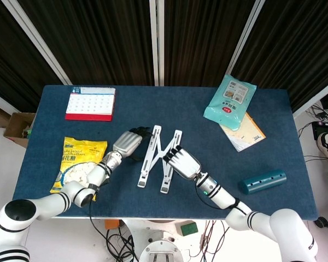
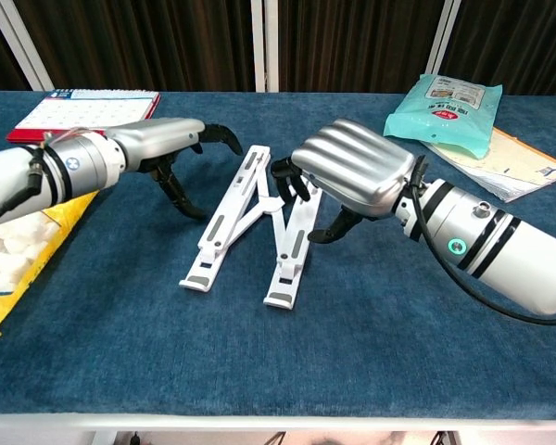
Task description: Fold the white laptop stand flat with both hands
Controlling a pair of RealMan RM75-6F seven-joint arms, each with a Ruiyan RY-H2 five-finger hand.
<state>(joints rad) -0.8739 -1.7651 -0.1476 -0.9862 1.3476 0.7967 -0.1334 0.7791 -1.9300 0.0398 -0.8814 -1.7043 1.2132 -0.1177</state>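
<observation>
You're in a lab test bay: blue-clothed counter (image 1: 153, 103), black curtains (image 1: 98, 38) behind, loose cables (image 1: 120, 240) on the floor.

Right hand (image 2: 357, 176) covering stand's (image 2: 236, 215) far rail top, contact perhaps hidden, snack bag (image 2: 14, 250) cropped left.
</observation>
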